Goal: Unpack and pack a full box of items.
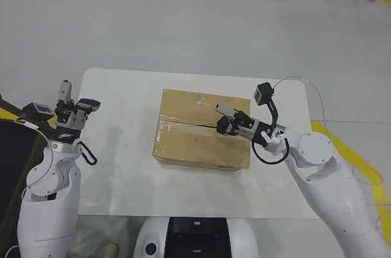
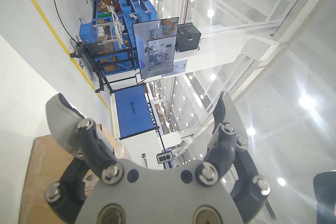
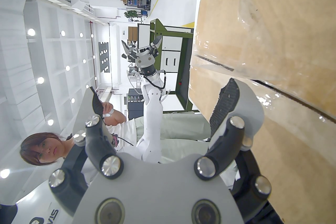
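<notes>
A closed brown cardboard box sits in the middle of the white table, its flaps sealed with clear tape along a dark centre seam. My right gripper hovers open just above the box's right half, one finger close over the seam, nothing between the fingers. My left gripper stands open at the table's left edge, pointing upward and well away from the box, holding nothing. In the left wrist view a corner of the box shows behind the left gripper.
Bare table lies around the box on every side. A dark panel stands off the table's left edge. Yellow floor tape runs past the right side.
</notes>
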{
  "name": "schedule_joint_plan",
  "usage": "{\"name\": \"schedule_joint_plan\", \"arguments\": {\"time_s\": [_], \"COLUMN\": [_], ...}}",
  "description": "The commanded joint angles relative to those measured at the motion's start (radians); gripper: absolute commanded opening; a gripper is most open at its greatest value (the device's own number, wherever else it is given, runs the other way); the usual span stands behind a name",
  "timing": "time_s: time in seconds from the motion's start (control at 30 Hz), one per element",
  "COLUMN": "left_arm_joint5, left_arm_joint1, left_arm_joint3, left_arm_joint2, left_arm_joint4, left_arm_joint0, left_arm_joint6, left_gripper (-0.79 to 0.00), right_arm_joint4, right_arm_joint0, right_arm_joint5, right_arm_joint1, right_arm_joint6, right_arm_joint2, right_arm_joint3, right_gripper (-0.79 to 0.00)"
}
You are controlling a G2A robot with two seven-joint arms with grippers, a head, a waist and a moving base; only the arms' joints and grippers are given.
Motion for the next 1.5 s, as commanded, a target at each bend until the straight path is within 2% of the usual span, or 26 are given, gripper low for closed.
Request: {"name": "schedule_joint_plan", "arguments": {"time_s": [0.0, 0.13, 0.27, 0.5, 0.7, 1.13, 1.47], "left_arm_joint5": [0.0, 0.0, 0.0, 0.0, 0.0, 0.0, 0.0], "left_arm_joint1": [0.0, 0.0, 0.0, 0.0, 0.0, 0.0, 0.0], "left_arm_joint3": [0.0, 0.0, 0.0, 0.0, 0.0, 0.0, 0.0], "left_arm_joint2": [0.0, 0.0, 0.0, 0.0, 0.0, 0.0, 0.0], "left_arm_joint4": [0.0, 0.0, 0.0, 0.0, 0.0, 0.0, 0.0], "left_arm_joint0": [0.0, 0.0, 0.0, 0.0, 0.0, 0.0, 0.0], "left_arm_joint6": [0.0, 0.0, 0.0, 0.0, 0.0, 0.0, 0.0], "left_gripper": [0.0, 0.0, 0.0, 0.0, 0.0, 0.0, 0.0], "right_arm_joint4": [0.0, 0.018, 0.035, 0.075, 0.103, 0.084, 0.061], "right_arm_joint0": [0.0, 0.008, 0.088, 0.257, 0.356, 0.434, 0.478], "right_arm_joint5": [0.0, 0.015, 0.026, 0.01, -0.025, -0.016, -0.007], "right_arm_joint1": [0.0, -0.005, -0.025, -0.092, -0.152, -0.244, -0.302], "right_arm_joint6": [0.0, -0.023, -0.003, -0.058, -0.132, -0.266, -0.273], "right_arm_joint2": [0.0, -0.007, -0.087, -0.277, -0.391, -0.512, -0.562], "right_arm_joint3": [0.0, -0.029, -0.024, 0.095, 0.194, 0.312, 0.399], "right_gripper": [0.0, 0.0, 0.0, 0.0, 0.0, 0.0, 0.0]}}
